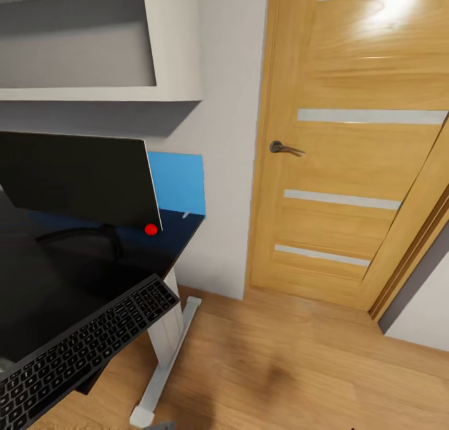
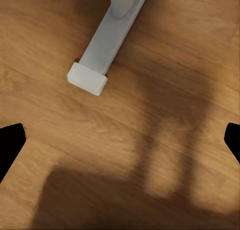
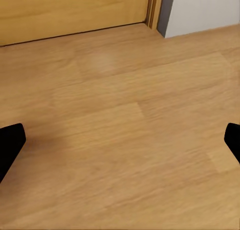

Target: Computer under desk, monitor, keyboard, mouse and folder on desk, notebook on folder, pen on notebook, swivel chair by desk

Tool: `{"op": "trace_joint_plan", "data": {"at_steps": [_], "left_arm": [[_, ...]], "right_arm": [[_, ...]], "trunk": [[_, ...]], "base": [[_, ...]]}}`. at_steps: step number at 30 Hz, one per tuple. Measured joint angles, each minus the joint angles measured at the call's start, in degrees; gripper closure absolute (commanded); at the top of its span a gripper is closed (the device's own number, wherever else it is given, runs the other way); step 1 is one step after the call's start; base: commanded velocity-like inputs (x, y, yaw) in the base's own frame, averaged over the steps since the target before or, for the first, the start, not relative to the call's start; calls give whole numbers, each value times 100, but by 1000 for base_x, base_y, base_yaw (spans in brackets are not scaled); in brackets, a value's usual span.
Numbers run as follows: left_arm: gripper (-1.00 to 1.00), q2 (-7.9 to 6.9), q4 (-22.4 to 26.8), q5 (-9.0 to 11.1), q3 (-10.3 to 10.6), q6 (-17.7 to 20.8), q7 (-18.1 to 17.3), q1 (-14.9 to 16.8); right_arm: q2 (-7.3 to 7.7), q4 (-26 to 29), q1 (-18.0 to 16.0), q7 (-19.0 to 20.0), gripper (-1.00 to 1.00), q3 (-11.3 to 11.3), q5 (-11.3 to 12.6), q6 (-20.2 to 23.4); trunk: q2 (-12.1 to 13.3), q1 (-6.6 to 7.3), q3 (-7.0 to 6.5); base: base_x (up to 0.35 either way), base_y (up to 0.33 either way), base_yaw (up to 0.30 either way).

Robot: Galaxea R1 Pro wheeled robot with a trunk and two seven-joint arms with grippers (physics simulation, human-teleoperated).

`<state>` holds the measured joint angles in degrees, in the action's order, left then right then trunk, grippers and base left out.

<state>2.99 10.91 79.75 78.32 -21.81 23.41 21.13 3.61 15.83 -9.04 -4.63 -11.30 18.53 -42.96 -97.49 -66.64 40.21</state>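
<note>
Keyboard (image 1: 81, 349) overhangs desk (image 1: 56, 280) corner, angled diagonally toward monitor (image 1: 78, 177).

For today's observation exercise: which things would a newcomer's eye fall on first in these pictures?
Probably the black monitor with its red dot, standing on the glossy black desk at the left. Next, the bright-blue panel upright behind it against the wall, and the wooden door at the right.

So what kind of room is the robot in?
It looks like a home room with a work corner, maybe a bedroom or study. There's a black desk holding a monitor and a keyboard, a wooden door with a handle, and a wood plank floor.
</note>
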Motion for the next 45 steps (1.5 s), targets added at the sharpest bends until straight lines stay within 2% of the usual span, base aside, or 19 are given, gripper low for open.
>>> {"op": "trace_joint_plan", "data": {"at_steps": [4, 6, 10, 14, 20, 24, 27, 28, 45], "left_arm": [[-100, -37, -34, 42, -17, -32, -35, -32], [-100, 28, -98, 31, -14, -97, -20, -96], [-100, 52, -178, 5, -3, -90, 20, -225], [-100, -18, -219, -31, 16, 33, 23, -355], [-100, -40, -229, -37, 20, 52, 23, -549], [-100, -43, -229, -38, 28, 57, 19, -679], [-100, -43, -232, -37, 29, 68, 16, -776], [-100, -44, -234, -26, 21, 67, 17, -922], [-100, -52, -236, -39, 21, 70, 22, -931]], "right_arm": [[31, 23, -31, 31, -100, 33, 32, 16], [-34, -41, -96, 96, -100, 99, 20, 82], [-164, -170, -109, 118, -100, 93, -59, 147], [-294, -299, -5, -8, -100, 100, -181, 18], [-464, -448, 2, -214, -100, 130, -361, -176], [-490, -451, 0, -294, -100, 127, -495, -302], [-538, -443, 0, -294, -100, 125, -500, -399], [-543, -439, 0, -294, -100, 125, -500, -405], [-549, -423, 0, -295, -100, 126, -516, -392]], "trunk": [[0, 0, 20], [0, 0, 20], [0, 1, 21], [-1, 3, 20], [0, 2, 20], [0, 0, 20], [0, -1, 20], [0, -1, 21], [0, -1, 20]], "base": [[0, 0, 97], [0, 0, 0], [76, 0, 0], [263, -9, 0], [245, -127, 0], [0, -45, 153], [-101, -276, 274], [-104, -301, 277], [-91, -321, 278]]}}
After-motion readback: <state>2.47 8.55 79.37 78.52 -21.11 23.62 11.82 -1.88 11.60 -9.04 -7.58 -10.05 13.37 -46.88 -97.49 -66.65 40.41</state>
